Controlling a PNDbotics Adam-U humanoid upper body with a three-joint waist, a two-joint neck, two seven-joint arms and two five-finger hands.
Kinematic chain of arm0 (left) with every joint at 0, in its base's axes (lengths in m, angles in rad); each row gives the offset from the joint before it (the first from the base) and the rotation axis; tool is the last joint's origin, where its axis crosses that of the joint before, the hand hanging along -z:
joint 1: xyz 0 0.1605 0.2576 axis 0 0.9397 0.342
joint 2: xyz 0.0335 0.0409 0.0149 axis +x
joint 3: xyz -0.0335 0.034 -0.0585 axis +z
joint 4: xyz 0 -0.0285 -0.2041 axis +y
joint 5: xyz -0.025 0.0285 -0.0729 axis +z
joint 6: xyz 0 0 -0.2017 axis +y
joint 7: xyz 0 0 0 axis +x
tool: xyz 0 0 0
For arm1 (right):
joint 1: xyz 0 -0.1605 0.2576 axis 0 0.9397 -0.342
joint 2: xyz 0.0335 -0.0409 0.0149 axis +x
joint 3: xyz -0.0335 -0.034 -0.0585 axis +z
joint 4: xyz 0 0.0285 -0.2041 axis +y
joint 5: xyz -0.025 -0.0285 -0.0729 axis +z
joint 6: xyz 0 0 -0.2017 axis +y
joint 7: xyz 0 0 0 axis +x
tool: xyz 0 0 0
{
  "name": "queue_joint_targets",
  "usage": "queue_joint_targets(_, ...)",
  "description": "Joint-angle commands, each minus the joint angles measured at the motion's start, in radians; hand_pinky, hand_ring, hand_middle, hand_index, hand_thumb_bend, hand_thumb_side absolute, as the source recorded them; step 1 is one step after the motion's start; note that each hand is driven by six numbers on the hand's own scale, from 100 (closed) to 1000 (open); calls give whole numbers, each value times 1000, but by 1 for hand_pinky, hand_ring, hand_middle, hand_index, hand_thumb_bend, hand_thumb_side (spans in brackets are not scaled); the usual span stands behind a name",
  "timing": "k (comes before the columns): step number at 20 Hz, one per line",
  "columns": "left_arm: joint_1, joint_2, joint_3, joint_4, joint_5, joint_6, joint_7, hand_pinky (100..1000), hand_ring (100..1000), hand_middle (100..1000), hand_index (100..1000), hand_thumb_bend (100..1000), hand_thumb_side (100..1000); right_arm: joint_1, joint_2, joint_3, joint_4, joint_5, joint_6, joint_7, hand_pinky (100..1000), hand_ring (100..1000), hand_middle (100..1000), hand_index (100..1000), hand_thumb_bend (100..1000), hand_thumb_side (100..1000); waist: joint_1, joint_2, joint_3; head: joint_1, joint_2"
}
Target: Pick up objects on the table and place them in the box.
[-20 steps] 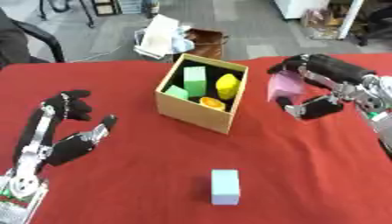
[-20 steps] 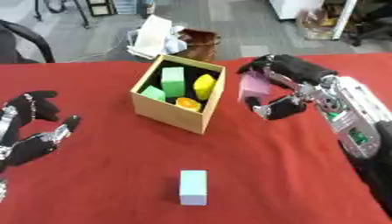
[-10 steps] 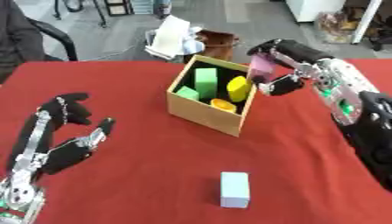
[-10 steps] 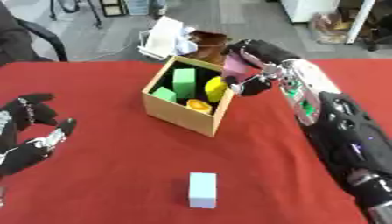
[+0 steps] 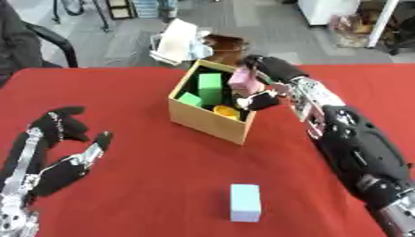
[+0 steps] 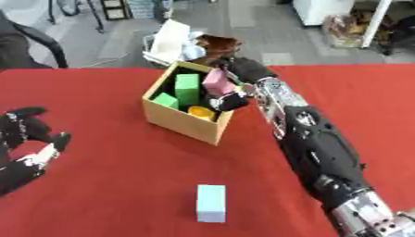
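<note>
A red table seen from above by the robot's head camera. Nearest the viewer, a pale blue block (image 5: 245, 202) stands alone on the red cloth, not yet picked up and well apart from both hands. At the lower left the robot's left hand (image 5: 58, 155) hovers idle above the table, its black fingers spread and relaxed, holding nothing. Farther back, near the middle of the table, sits an open cardboard box (image 5: 207, 121). Inside it are a tall green block (image 5: 209, 86), a smaller green piece (image 5: 191, 99) and a yellow-orange piece (image 5: 226, 112). The robot's right arm reaches in from the lower right across the table, and its right hand (image 6: 243, 76) hangs over the far right corner of the box, fingers and thumb opening around a pink block (image 6: 216, 81). The pink block is tilted, at the box's rim, beside the tall green block. The step in hand looks like placing the pink block: the fingers are already parting so it drops in among the others, and the next move would be the hand lifting clear of the box wall. After that, the blue block would remain to fetch
</note>
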Motion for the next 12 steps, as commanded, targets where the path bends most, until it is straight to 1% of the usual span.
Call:
queue_joint_targets(1,-4,11,6,-10,0,-4,3,641,510,500,771,513,363,-28,-26,20,-72,-9,-24,-1,867,867,928,963,298,534,-15,-30,-7,7,-5)
queue_joint_targets(4,4,16,14,-7,-3,-4,9,640,509,499,771,512,363,-16,-63,54,-164,-85,-53,35,852,854,912,960,261,525,-20,-32,-26,21,-1)
queue_joint_targets(6,11,19,21,-5,-6,-4,16,640,509,498,771,510,363,6,-105,83,-253,-168,-59,63,831,836,886,953,236,492,-24,-33,-41,32,1)
queue_joint_targets(7,15,21,24,-3,-7,-4,21,640,509,498,771,510,363,19,-127,98,-301,-218,-58,78,831,836,886,953,236,492,-26,-33,-47,36,2)
queue_joint_targets(8,19,23,30,-2,-8,-2,27,639,507,496,769,509,362,40,-153,114,-354,-272,-55,93,811,818,861,949,192,447,-27,-33,-56,43,3)
queue_joint_targets(10,23,26,39,1,-10,0,40,639,506,495,769,509,362,79,-201,141,-462,-378,-30,132,808,815,857,948,184,440,-29,-33,-66,49,4)
queue_joint_targets(12,24,27,41,1,-10,1,45,639,506,495,769,509,362,95,-223,154,-527,-435,3,168,808,815,857,948,184,440,-30,-33,-69,51,4)
